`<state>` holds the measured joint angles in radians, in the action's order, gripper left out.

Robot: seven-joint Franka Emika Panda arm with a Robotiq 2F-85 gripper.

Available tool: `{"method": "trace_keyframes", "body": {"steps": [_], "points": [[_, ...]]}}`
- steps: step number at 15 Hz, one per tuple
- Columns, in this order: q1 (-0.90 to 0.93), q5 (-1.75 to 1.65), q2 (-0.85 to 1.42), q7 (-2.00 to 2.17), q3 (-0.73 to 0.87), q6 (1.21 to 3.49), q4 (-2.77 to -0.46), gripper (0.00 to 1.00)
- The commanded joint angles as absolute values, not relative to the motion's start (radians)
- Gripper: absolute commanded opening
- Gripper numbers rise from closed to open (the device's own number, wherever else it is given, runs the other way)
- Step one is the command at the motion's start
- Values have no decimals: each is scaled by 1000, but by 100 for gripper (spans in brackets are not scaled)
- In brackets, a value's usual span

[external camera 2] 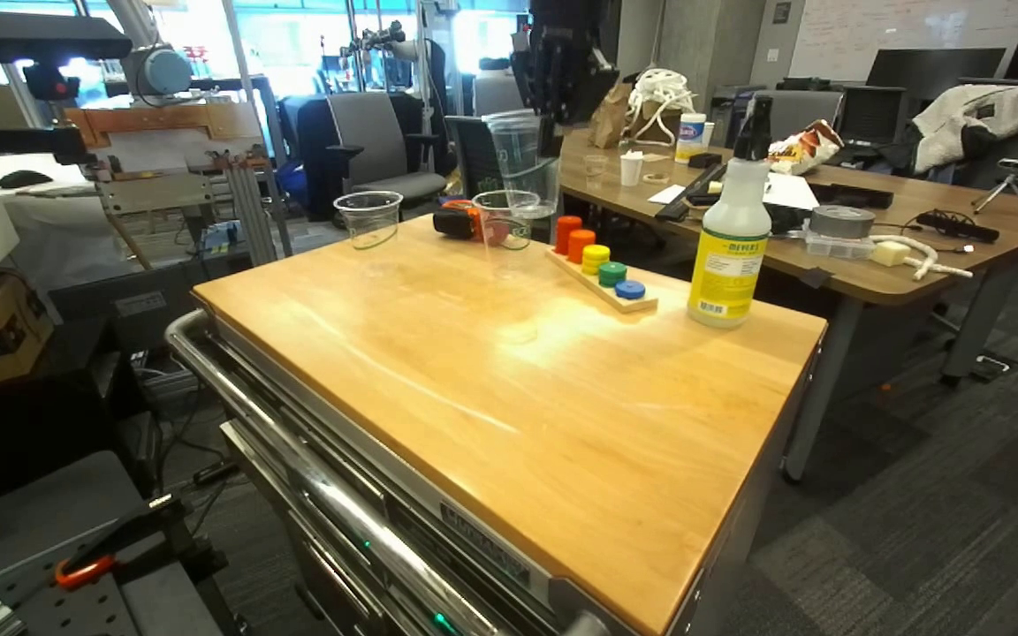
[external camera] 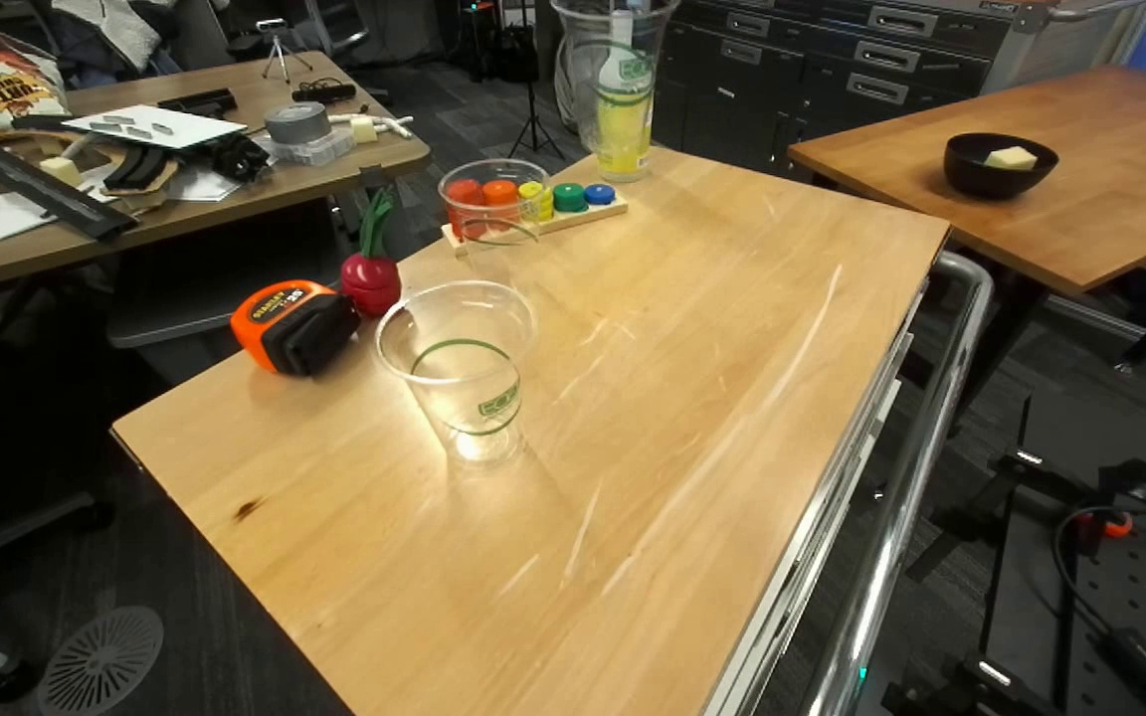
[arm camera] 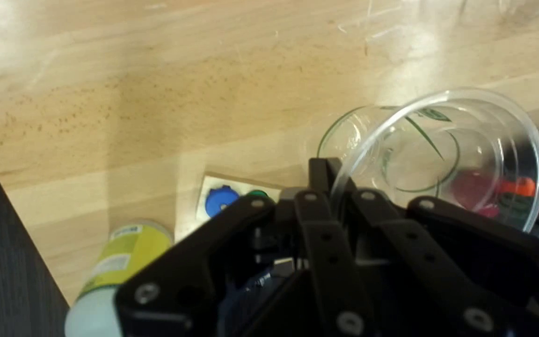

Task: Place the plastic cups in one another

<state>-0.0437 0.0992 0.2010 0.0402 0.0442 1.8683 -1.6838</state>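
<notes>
Free passage, from where I stand: the desk [external camera 2: 562, 442] along its metal rail [external camera 2: 315, 478]. Obstacles toward the opposite side: spray bottle [external camera 2: 729, 252], stacking toy [external camera 2: 612, 275], two upright plastic cups [external camera 2: 369, 223], radish [external camera: 371, 284], tape measure [external camera: 294, 326].

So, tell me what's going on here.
A black robot gripper holds a clear plastic cup by its rim above the light wooden table. Another clear plastic cup stands near the orange-and-black tape measure, a third clear cup near the wooden board of coloured discs. The held one is inside neither yet.
</notes>
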Motion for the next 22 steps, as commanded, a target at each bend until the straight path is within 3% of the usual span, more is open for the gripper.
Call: {"method": "trace_keyframes", "body": {"steps": [1, 9, 18, 19, 20, 22], "points": [[-25, 109, 294, 36, 17, 1810, -1489, 1], [-8, 122, 507, 19, -32, 1725, -1250, 1], [1, 110, 649, 4, -47, 1602, -1138, 1], [3, 108, 656, 2, -48, 1590, -1130, 10], [7, 100, 653, 0, -46, 1586, -1133, 31], [11, 97, 647, -7, -47, 1582, -1131, 45]]}}
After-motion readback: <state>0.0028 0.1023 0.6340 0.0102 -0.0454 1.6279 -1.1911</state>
